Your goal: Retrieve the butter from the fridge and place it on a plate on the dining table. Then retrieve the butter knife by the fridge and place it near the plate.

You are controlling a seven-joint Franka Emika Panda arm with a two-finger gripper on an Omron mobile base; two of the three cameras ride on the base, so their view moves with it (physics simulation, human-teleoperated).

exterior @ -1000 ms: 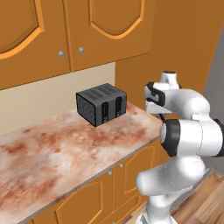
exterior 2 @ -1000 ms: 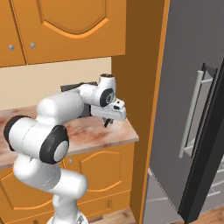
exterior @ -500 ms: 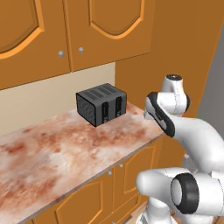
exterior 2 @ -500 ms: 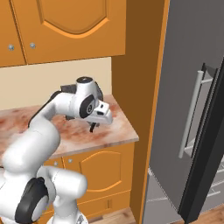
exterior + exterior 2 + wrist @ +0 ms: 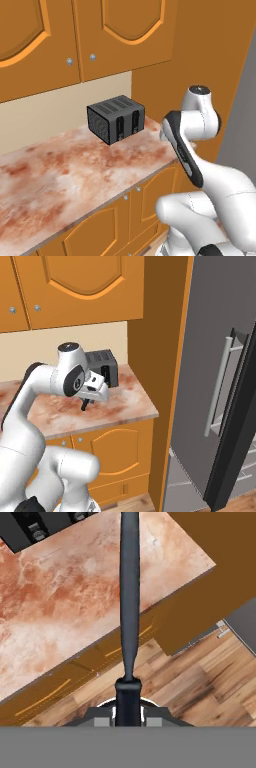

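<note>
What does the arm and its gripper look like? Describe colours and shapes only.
A glossy white arm of rounded, tube-like links with dark grey joint bands and a dark cap on top. The gripper has a white boxy body and small dark fingers. No cables or markings show.

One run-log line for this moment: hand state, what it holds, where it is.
hand: shut on butter knife | location: above marbled counter edge near black toaster | fridge: door ajar
</note>
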